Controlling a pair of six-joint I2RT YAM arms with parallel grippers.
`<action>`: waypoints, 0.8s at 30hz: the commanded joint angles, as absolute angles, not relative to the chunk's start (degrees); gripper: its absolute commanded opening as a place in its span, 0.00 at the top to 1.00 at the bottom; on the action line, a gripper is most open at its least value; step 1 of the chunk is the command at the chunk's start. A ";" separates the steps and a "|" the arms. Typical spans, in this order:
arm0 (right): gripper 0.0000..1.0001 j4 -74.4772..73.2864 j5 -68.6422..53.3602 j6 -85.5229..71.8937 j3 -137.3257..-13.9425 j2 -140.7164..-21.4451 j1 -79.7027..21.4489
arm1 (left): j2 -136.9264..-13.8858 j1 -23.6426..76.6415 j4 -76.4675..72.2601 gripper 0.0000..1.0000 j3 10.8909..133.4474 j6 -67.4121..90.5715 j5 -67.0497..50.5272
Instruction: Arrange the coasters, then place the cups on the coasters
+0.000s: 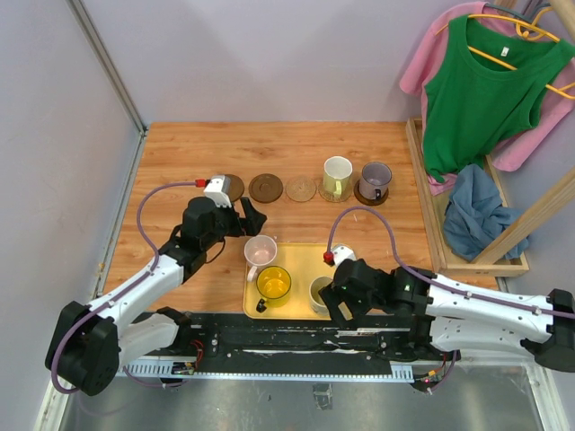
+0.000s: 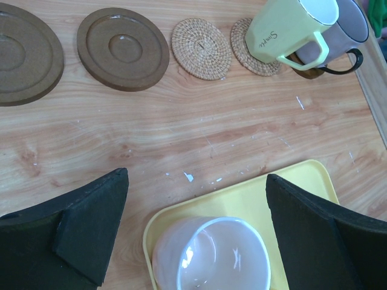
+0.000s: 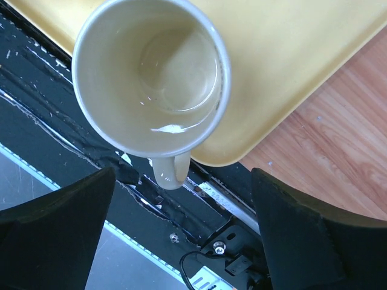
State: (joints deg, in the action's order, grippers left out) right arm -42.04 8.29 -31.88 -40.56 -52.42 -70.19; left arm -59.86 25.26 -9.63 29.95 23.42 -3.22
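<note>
**Item one, containers.** The yellow tray [image 1: 301, 259] lies at the near edge of the tabletop [image 1: 180, 153]. It holds three upright cups: the pink cup [image 1: 260, 250] at its 11 o'clock corner, the yellow cup [image 1: 273, 284] at 7 o'clock and the cream cup [image 1: 321, 292] at 5 o'clock.

**Item two, far row, left to right.**
- The first dark brown coaster [image 1: 234, 186] is partly hidden by my left wrist.
- The second dark brown coaster [image 1: 266, 188] is bare.
- The first tan coaster [image 1: 301, 189] is bare.
- The pale green cup [image 1: 338, 177] stands on the second tan coaster [image 2: 248, 51].
- The grey-purple cup [image 1: 375, 180] stands on the third dark brown coaster [image 1: 367, 196].

**Item three, my left gripper [image 2: 196, 175].** The jaws are wide apart and hold nothing. In its wrist view the pink cup sits at 6 o'clock, framed by the two fingers. The fingers are above its height. The coaster row lies at 12 o'clock, well apart.

**Item four, my right gripper [image 3: 181, 175].** The jaws are spread wide and hold nothing. In its wrist view the cream cup sits at 12 o'clock on the tray's edge. Its handle points to 6 o'clock into the gap between my fingers and touches neither.
</note>
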 commanded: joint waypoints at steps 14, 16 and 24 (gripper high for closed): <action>0.16 -38.18 15.20 -37.61 -41.70 -68.52 -75.10 | -54.92 25.67 -6.85 0.00 26.34 24.00 -1.79; 0.21 -37.50 15.45 -37.58 -41.66 -69.15 -75.15 | -54.17 25.67 -6.16 0.00 26.20 24.09 -1.76; 0.64 -34.96 15.71 -37.01 -42.16 -71.24 -75.15 | -50.54 25.70 -1.63 0.00 26.03 24.19 -1.43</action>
